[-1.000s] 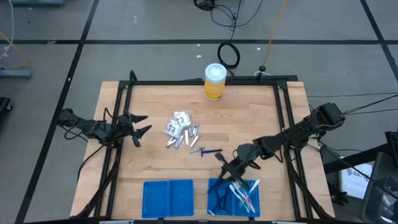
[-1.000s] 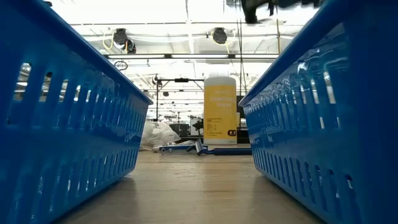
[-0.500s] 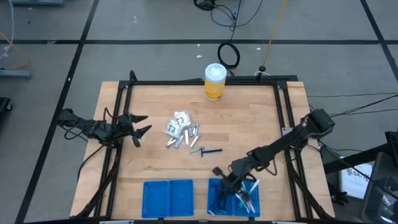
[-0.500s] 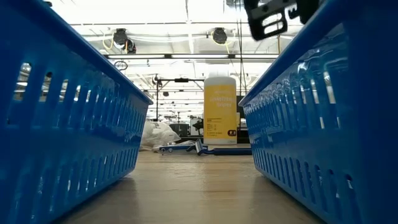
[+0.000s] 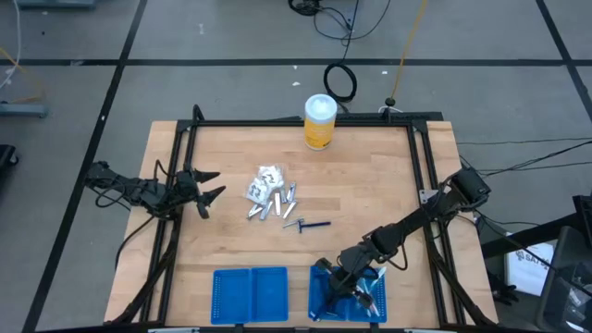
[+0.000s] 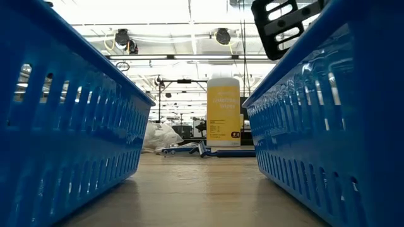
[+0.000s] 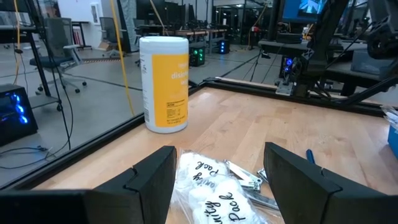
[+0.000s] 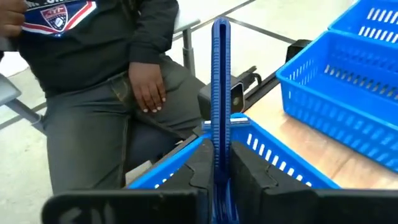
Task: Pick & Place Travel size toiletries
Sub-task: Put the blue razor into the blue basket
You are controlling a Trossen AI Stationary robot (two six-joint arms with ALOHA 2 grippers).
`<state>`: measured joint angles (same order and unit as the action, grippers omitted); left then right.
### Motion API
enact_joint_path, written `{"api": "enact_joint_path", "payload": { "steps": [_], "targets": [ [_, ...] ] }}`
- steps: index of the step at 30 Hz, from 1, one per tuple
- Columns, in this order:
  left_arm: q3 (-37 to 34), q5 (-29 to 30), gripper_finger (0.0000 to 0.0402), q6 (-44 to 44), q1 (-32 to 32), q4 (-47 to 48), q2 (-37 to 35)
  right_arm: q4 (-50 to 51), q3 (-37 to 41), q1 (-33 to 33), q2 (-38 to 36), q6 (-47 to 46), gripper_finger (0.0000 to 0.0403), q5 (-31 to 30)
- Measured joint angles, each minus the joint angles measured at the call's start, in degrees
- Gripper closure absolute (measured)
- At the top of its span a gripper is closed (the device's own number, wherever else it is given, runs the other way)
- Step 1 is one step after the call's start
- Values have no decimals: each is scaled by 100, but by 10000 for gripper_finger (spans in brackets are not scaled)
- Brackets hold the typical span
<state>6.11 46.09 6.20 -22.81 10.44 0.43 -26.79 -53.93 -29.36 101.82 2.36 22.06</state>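
The travel size toiletries lie in a heap of white packets and silver nail clippers mid-table, with a dark blue stick (image 5: pixel 313 225) on the wood just right of it. In the left wrist view the packets (image 7: pixel 205 193) lie between and ahead of the open left gripper (image 7: pixel 221 180), which hovers at the table's left side (image 5: pixel 208 190). My right gripper (image 5: pixel 338 277) is over the right blue tray (image 5: pixel 319 301), shut on another dark blue stick (image 8: pixel 221 93). Items lie in that tray under the arm. My right gripper pinches the slim dark blue stick between its two fingers (image 8: pixel 202 165) at the stick's lower end (image 8: pixel 219 158). The stick runs along the fingers and juts out past their tips, over the right tray's wall. It hangs clear of the table.
A tall yellow canister with a white lid (image 5: pixel 319 120) stands at the far edge. Two blue trays sit side by side at the near edge, the left one (image 5: pixel 250 296) beside the right; their walls (image 6: pixel 63 126) flank the low view. A seated person (image 8: pixel 124 74) is beyond the near edge.
My right gripper has travelled toward the near edge and down, from beside the right tray's far end to over the tray, carrying the blue stick. In the low view it has dropped further into sight above the tray wall. The left arm has kept still.
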Motion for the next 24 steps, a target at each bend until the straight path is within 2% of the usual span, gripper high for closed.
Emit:
{"api": "enact_joint_path", "payload": {
  "steps": [24],
  "targets": [
    [0,0,162,0,0,-2,-2,-203,4,15,0,-71,351,-100]
  ]
}}
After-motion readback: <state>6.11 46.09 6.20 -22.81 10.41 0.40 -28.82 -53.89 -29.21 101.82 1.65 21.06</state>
